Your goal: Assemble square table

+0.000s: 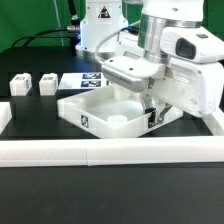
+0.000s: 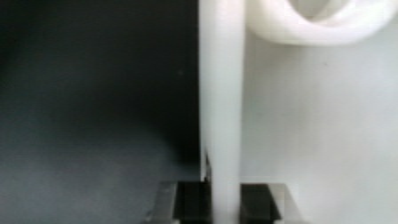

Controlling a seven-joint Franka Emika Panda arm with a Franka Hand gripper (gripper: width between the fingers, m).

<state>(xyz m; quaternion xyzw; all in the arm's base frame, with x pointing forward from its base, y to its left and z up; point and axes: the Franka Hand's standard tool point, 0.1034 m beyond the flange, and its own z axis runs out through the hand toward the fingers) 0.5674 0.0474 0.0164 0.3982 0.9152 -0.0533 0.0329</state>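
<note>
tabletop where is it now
Exterior view: the tabletop lies mid-table, in front of the marker board, gripper clamped on its edge at the exterior view's right.

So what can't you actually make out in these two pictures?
- Exterior view: the gripper, too small and too shadowed under the arm to show what its tips clamp.
- Exterior view: only two legs show; any others are out of sight.
- Exterior view: the marker board, partly covered by the arm and the tabletop; its tags are too small to read.
- Wrist view: the socket, cut off by the picture's edge; everything is blurred.
</note>
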